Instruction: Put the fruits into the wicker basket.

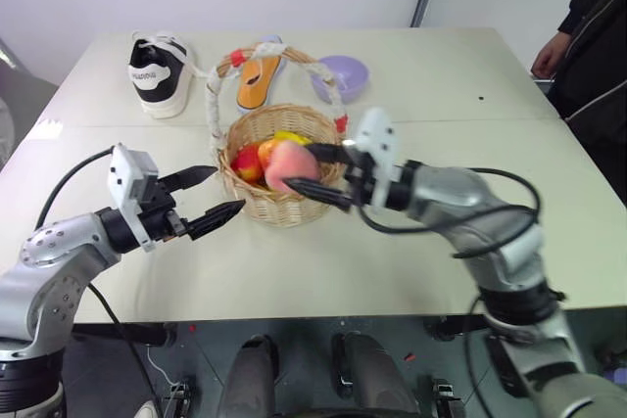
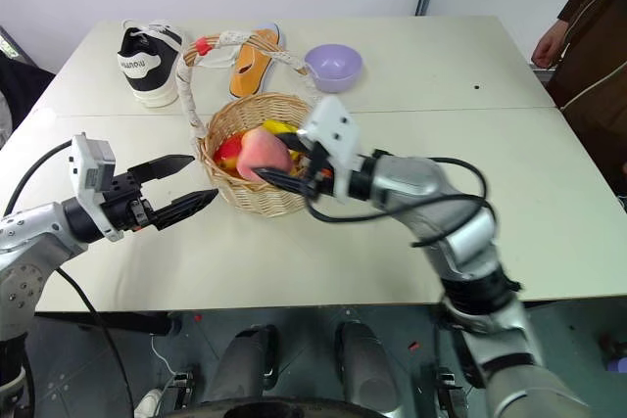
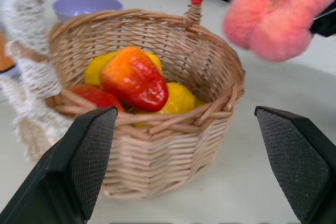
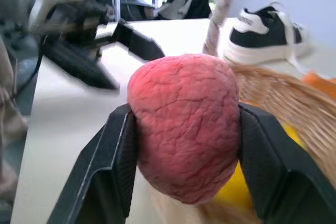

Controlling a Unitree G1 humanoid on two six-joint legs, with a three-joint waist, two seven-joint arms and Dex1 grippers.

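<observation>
The wicker basket (image 1: 284, 208) stands mid-table, its cloth-wrapped handle (image 1: 220, 70) arching over it. Inside lie a red-orange mango-like fruit (image 3: 135, 80), yellow lemons (image 3: 178, 99) and another red fruit (image 3: 97, 97). My right gripper (image 1: 299, 165) is shut on the pink-red peach (image 4: 184, 124) and holds it in the air over the basket's opening, near the rim on my right. My left gripper (image 1: 226, 189) stands open and empty just left of the basket, level with its wall and pointing at it.
A black and white sneaker (image 1: 157, 73), an orange sandal (image 1: 257, 80) and a lilac bowl (image 1: 343, 75) lie behind the basket. A person in dark clothes (image 1: 588, 36) stands at the table's far right corner.
</observation>
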